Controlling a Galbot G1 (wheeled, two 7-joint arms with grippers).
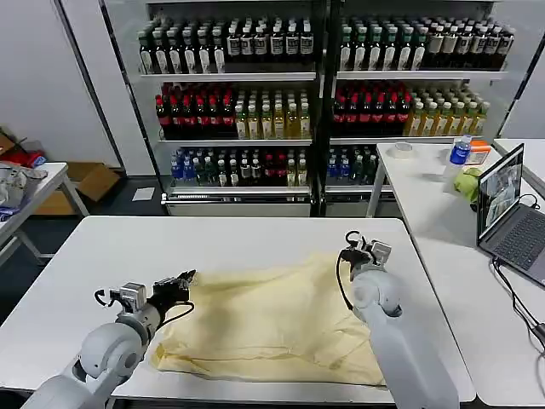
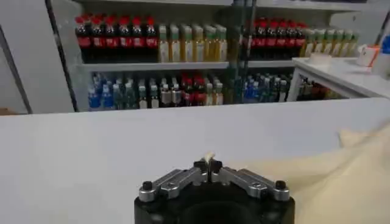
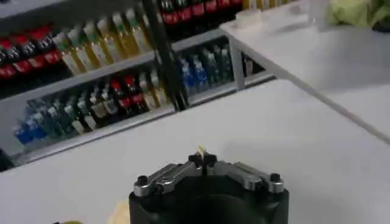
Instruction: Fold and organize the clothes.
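Shirt [image 1: 272,319] lies limp on the desk [image 1: 111,256] (thin, light, likely slippery); left claw [image 1: 181,282] and right claw [image 1: 353,248] each pinch a far corner.

Thin, soft, matt cream cloth shirt [image 1: 272,319] lies rumpled on a smooth, matt white table [image 1: 111,256].

- A lab or test room got up like a shop: two tall drink shelves [image 1: 319,102] along the back wall carry rows of bottles, sorted by colour.
- In front of the shelves stand plain white work tables [image 1: 102,256].
- Right of the shelves, a side table bears an open laptop [image 1: 509,213] with cables.
- Left of the shelves, cardboard boxes [image 1: 85,183] sit on the floor.
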